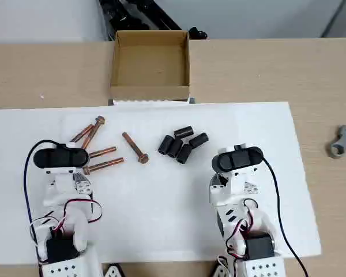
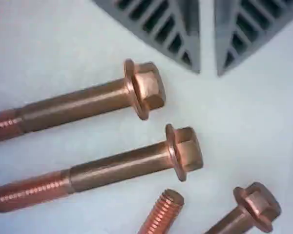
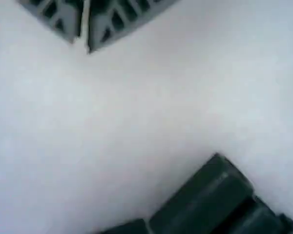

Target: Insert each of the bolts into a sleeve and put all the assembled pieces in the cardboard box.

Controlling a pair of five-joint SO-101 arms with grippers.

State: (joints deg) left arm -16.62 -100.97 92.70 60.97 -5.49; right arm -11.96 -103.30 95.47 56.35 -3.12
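Five copper bolts (image 1: 135,148) lie loose on the white sheet (image 1: 161,219). One is alone mid-sheet and the other four sit just ahead of my L arm (image 1: 62,179), two of them crossed (image 1: 93,131). Black sleeves (image 1: 176,147) are bunched ahead of my R arm (image 1: 236,179), apart from the bolts. The cardboard box (image 1: 151,63) stands at the sheet's far edge.

The high cam gives the layout, but the wrist housings cover my fingers there. The L wrist cam shows them: L gripper (image 2: 208,72) is narrow, w/ a thin slit btwn the grey fingers and nothing in it. It hangs just beside two flange-head bolts (image 2: 112,168). On the R wrist cam, R gripper (image 3: 80,44) is likewise drawn nearly together, gripping nothing, over bare sheet w/ several sleeves (image 3: 210,200) nearby.

A grey part (image 1: 341,141) lies off the sheet on the table (image 1: 323,69).
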